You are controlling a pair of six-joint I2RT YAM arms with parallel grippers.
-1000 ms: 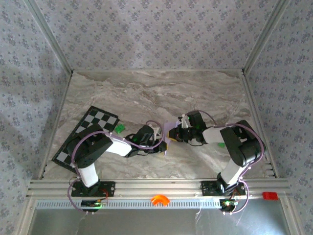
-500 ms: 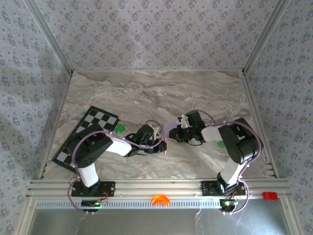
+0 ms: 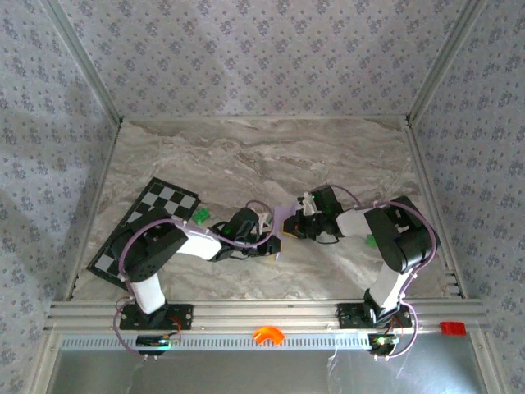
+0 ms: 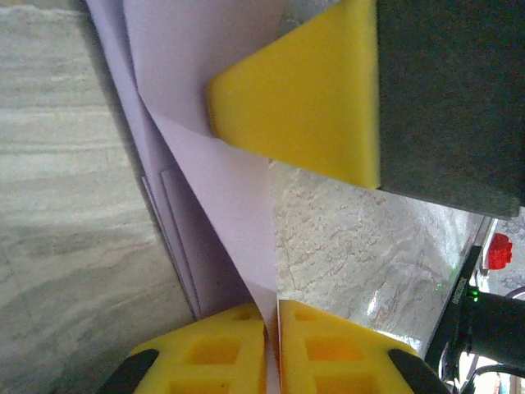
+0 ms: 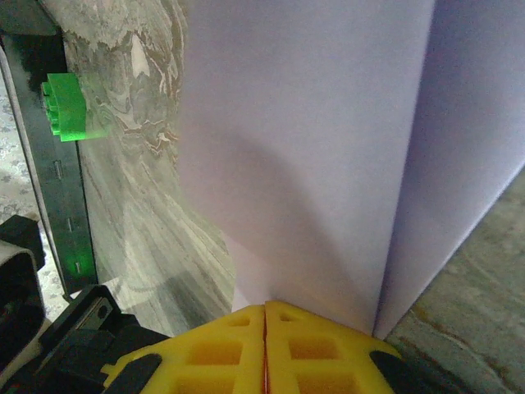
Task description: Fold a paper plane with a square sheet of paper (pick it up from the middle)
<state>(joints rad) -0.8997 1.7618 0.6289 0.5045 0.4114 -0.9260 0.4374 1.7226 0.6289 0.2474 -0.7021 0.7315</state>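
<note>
Marble table (image 3: pixel 246 156): L hand (image 4: pixel 273 318) pinches paper, R hand (image 5: pixel 264 318) presses on it.

R gripper (image 5: pixel 264 310) presses on paper (image 5: pixel 328 148); green block (image 5: pixel 66 107) apart.

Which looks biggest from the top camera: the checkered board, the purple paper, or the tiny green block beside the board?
Largest: checkered board, even with part of it covered.
Next: lilac paper, folded and partly hidden, so its full size is unsure.
Smallest: green block, clearly.
</note>
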